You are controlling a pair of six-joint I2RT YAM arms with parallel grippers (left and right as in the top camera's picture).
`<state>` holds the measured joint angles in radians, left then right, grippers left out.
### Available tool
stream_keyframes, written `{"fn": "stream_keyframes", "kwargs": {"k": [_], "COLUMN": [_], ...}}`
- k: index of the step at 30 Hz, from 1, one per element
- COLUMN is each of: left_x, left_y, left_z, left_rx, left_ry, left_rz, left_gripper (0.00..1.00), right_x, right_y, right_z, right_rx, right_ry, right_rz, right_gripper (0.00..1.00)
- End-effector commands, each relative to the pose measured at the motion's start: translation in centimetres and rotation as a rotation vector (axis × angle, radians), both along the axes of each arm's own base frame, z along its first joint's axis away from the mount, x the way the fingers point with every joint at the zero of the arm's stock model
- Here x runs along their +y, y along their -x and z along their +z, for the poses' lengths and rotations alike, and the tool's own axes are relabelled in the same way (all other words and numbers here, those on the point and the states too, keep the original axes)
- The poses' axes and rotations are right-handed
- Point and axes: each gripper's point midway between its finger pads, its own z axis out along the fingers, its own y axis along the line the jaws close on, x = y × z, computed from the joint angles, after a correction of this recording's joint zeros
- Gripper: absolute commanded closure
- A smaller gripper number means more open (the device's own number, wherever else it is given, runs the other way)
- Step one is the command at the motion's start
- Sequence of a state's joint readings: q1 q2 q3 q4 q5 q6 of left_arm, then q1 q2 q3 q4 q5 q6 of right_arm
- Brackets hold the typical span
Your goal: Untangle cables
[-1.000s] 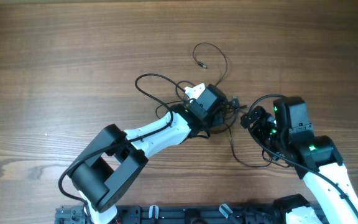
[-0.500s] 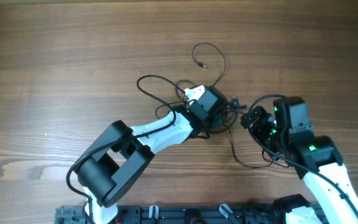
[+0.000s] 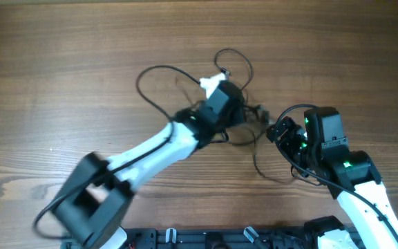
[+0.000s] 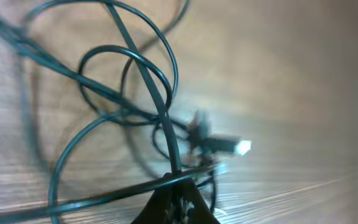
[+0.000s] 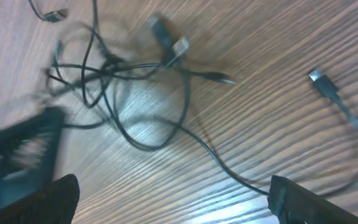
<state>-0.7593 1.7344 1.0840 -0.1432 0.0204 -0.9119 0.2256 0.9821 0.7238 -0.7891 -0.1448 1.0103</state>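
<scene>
The cables (image 3: 253, 113) are thin black cords tangled at mid-table, with one loop (image 3: 235, 52) at the far side and another to the left. My left gripper (image 3: 221, 104) is shut on one cable strand (image 4: 146, 81) just above the knot; its jaws (image 4: 179, 186) pinch the cord at the bottom of the blurred left wrist view. My right gripper (image 3: 280, 130) is open and holds nothing, just right of the tangle (image 5: 114, 68). Its jaws (image 5: 176, 199) are wide apart, and one strand runs up to the right finger. A loose plug end (image 5: 321, 81) lies to the right.
The wooden table (image 3: 61, 62) stretches bare to the left and the far side. The left arm (image 3: 150, 149) crosses the front middle. The right arm's base (image 3: 351, 173) is at the front right. A black rail (image 3: 185, 238) lines the front edge.
My left gripper has moved away from the front and slightly left, pulling its strand. The left loop has shifted up and left. The right arm has not moved.
</scene>
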Motion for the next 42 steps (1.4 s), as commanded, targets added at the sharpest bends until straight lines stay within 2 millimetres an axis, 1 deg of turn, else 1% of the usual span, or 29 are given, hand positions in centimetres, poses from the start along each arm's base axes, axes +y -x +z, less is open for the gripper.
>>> {"fn": "stream_keyframes", "kwargs": {"k": [1,2,3,5,7,10,11,13,14,15,18,19,20,22,23,24,25,26,27,29,31,32,35,36,37,38,39,41,42], "left_x": [2.2,2.5,3.2,3.9,4.2,4.8,5.2,6.6,7.1,7.6,8.1,8.3,8.4,8.4,8.4,8.4,8.3,8.3,8.1,7.8,7.9,8.0,8.1,8.0,8.0,8.0,8.0,8.0,8.0], "left_y": [-1.5,-1.6,-1.7,-1.7,-1.5,-0.5,-0.4,-0.9,-1.1,-1.1,-0.3,-0.2,-0.2,-0.2,-0.2,-0.2,-0.1,0.0,0.4,1.1,1.3,1.4,2.6,2.9,2.9,2.9,2.9,2.9,3.0], "left_z": [7.3,8.3,9.9,11.5,12.2,13.5,13.8,14.2,14.4,14.7,16.2,16.4,16.4,16.4,16.4,16.4,16.4,16.5,16.9,17.8,18.1,18.1,18.7,18.9,18.9,18.9,18.9,18.8,18.8], "left_rx": [-0.074,-0.069,-0.062,-0.075,-0.088,-0.067,-0.051,0.009,0.031,0.048,0.057,0.057,0.057,0.057,0.057,0.057,0.059,0.061,0.052,-0.056,-0.114,-0.148,-0.236,-0.257,-0.259,-0.259,-0.259,-0.273,-0.288], "left_ry": [0.157,0.192,0.252,0.292,0.309,0.402,0.434,0.501,0.524,0.552,0.63,0.64,0.64,0.64,0.641,0.641,0.645,0.648,0.659,0.649,0.636,0.628,0.627,0.63,0.629,0.628,0.628,0.621,0.615], "left_rz": [0.098,0.111,0.111,0.054,-0.034,-0.228,-0.248,-0.211,-0.196,-0.198,-0.293,-0.306,-0.304,-0.304,-0.304,-0.305,-0.311,-0.317,-0.352,-0.474,-0.526,-0.558,-0.68,-0.712,-0.712,-0.712,-0.712,-0.72,-0.729], "left_gripper": [0.96,0.96,0.96,0.96,0.96,0.96,0.96,0.96,0.96,0.96,0.96,0.96,0.96,0.96,0.96,0.96,0.96,0.96,0.96,0.96,0.96,0.96,0.96,0.96,0.96,0.96,0.96,0.96,0.96], "right_x": [0.5,0.9,1.6,2.9,3.9,5.2,5.6,6.2,6.3,6.4,7.0,8.0,9.7,12.3,13.2,13.5,13.6,13.6,13.6,13.1,12.0,11.2,7.3,5.3,3.9,3.2,3.1,4.3,4.7], "right_y": [-0.5,-0.7,-1.3,-2.2,-3.2,-5.0,-5.6,-6.2,-6.5,-6.8,-7.3,-7.1,-6.6,-5.6,-5.5,-5.6,-5.7,-5.8,-5.8,-6.1,-6.7,-7.0,-8.2,-8.7,-9.0,-8.9,-8.7,-7.6,-7.3], "right_z": [0.4,0.7,1.3,2.5,3.9,6.3,6.9,7.1,6.8,6.3,4.5,4.2,4.5,5.6,5.8,5.6,5.2,4.7,3.8,3.9,4.5,4.7,5.2,5.1,4.9,4.8,4.9,5.9,6.2], "right_rx": [-0.026,-0.047,-0.09,-0.179,-0.279,-0.478,-0.541,-0.595,-0.598,-0.594,-0.573,-0.585,-0.622,-0.699,-0.727,-0.728,-0.718,-0.702,-0.67,-0.674,-0.689,-0.693,-0.685,-0.672,-0.654,-0.644,-0.643,-0.697,-0.723], "right_ry": [-0.016,-0.022,-0.037,-0.063,-0.061,-0.007,0.021,0.047,0.054,0.064,0.077,0.033,-0.058,-0.237,-0.31,-0.328,-0.341,-0.345,-0.355,-0.349,-0.333,-0.322,-0.283,-0.27,-0.266,-0.275,-0.294,-0.355,-0.36], "right_rz": [0.033,0.061,0.114,0.219,0.319,0.487,0.547,0.613,0.627,0.644,0.719,0.782,0.87,0.997,1.041,1.05,1.052,1.047,1.042,1.028,0.996,0.97,0.849,0.788,0.741,0.72,0.718,0.806,0.843], "right_gripper": [0.0,0.0,0.0,0.0,0.0,0.0,0.0,0.0,0.0,0.0,0.0,0.0,0.0,0.0,0.14,0.34,0.52,0.63,0.82,0.91,0.95,0.95,0.96,0.96,0.91,0.75,0.6,0.28,0.25]}}
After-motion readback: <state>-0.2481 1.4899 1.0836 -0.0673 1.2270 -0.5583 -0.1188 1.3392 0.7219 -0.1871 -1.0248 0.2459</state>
